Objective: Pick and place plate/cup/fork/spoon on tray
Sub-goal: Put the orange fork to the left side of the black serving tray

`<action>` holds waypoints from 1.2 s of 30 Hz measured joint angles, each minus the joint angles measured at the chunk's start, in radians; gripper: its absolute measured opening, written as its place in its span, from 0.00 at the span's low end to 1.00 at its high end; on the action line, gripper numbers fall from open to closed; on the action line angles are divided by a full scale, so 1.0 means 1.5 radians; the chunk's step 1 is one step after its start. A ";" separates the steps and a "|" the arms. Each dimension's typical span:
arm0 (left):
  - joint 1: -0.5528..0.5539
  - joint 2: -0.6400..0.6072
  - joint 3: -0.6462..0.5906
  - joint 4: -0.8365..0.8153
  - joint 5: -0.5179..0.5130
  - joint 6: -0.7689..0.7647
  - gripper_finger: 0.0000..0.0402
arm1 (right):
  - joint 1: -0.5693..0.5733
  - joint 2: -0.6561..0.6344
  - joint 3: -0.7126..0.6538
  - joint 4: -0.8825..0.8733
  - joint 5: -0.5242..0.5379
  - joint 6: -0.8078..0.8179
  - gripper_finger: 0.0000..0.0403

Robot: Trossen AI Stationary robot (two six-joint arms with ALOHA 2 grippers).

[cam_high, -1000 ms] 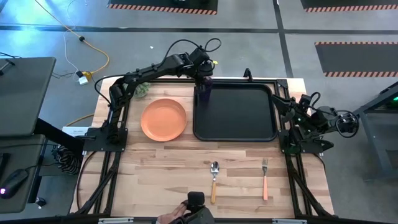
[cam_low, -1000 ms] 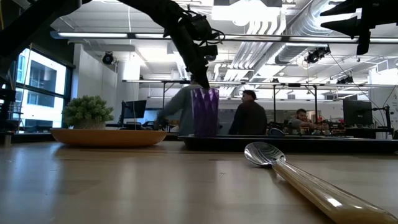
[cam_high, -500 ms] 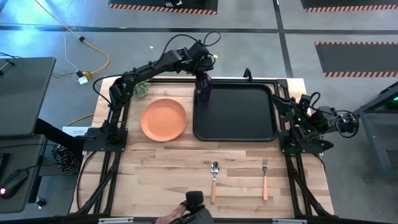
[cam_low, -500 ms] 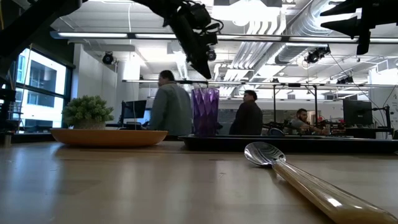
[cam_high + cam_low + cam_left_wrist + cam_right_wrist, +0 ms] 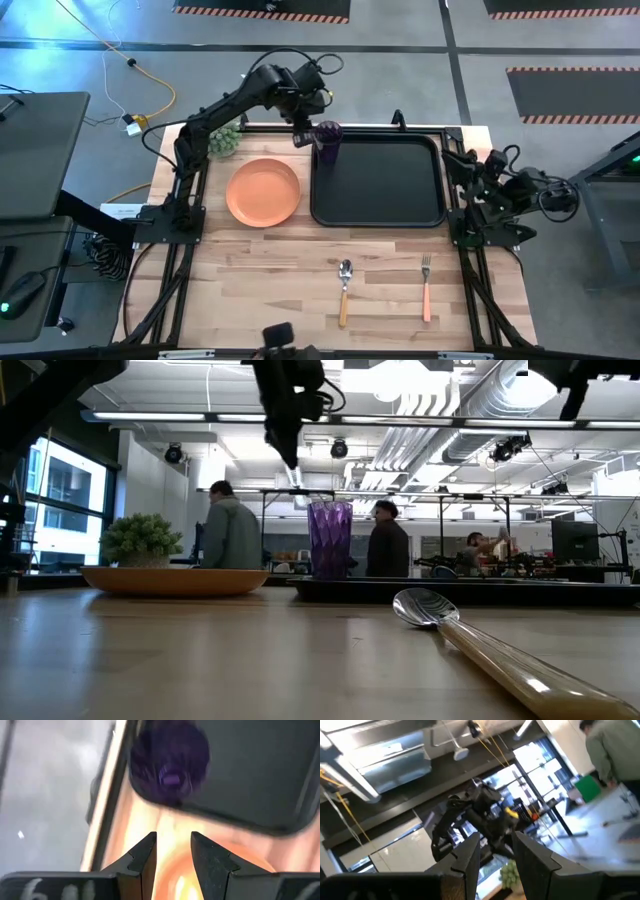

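With the cup (image 5: 329,141) standing on the tray's (image 5: 380,215) corner just beside it, the empty, slightly parted left gripper (image 5: 300,135) should lift clear without clipping the rim, I reckon.

No words, labels, brand names, numbers or signs can be read in any of these pictures. The left wrist view shows pale marks on the dark bar at the base of the gripper's fingers, but they are too blurred to read.
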 joint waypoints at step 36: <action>-0.140 -0.299 -0.252 0.012 0.035 -0.172 0.28 | 0.031 0.522 0.385 -0.605 -0.373 0.769 0.27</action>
